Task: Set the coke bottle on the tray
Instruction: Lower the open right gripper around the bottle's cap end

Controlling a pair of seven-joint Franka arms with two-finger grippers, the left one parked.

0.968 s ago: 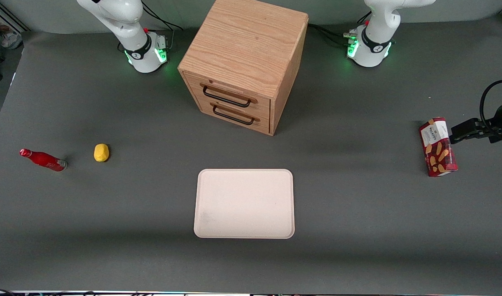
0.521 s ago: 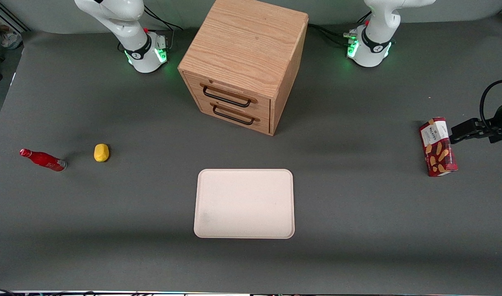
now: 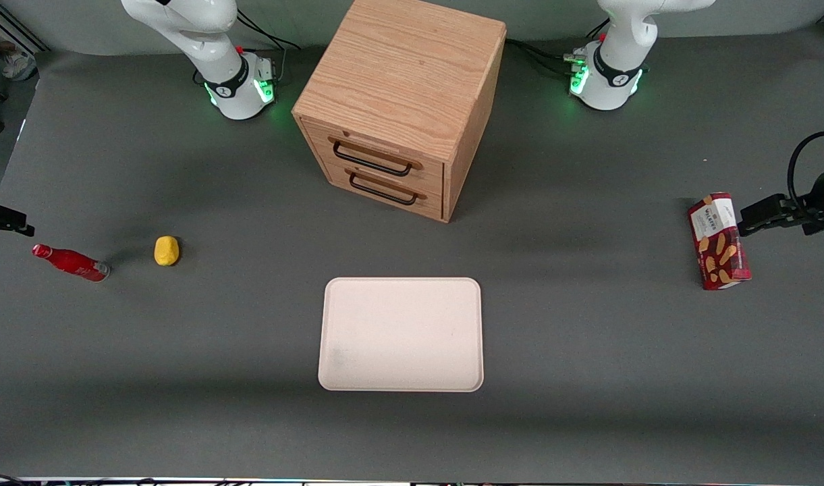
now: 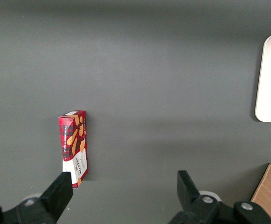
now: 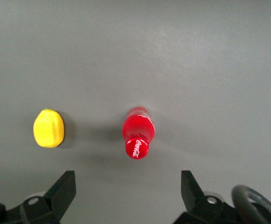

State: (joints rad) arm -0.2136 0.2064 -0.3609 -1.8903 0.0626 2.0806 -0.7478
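The coke bottle (image 3: 71, 262), small, slim and glossy red, stands on the grey table at the working arm's end. In the right wrist view it (image 5: 137, 132) is seen from above, its cap lettering facing the camera. My right gripper (image 3: 10, 223) is just inside the front view's edge, above the table and close to the bottle's cap. Its fingers are wide open and empty (image 5: 127, 189), with the bottle roughly centred between them but apart from them. The pale cream-pink tray (image 3: 401, 334) lies flat in front of the cabinet, nearer the front camera, with nothing on it.
A yellow lump (image 3: 167, 250) sits beside the bottle, toward the tray, and also shows in the right wrist view (image 5: 48, 128). The wooden two-drawer cabinet (image 3: 401, 101) stands at the table's middle. A red snack box (image 3: 719, 241) lies at the parked arm's end.
My right gripper has come into the front view at the working arm's edge, moving closer to the bottle. The bottle, tray and other things have not moved.
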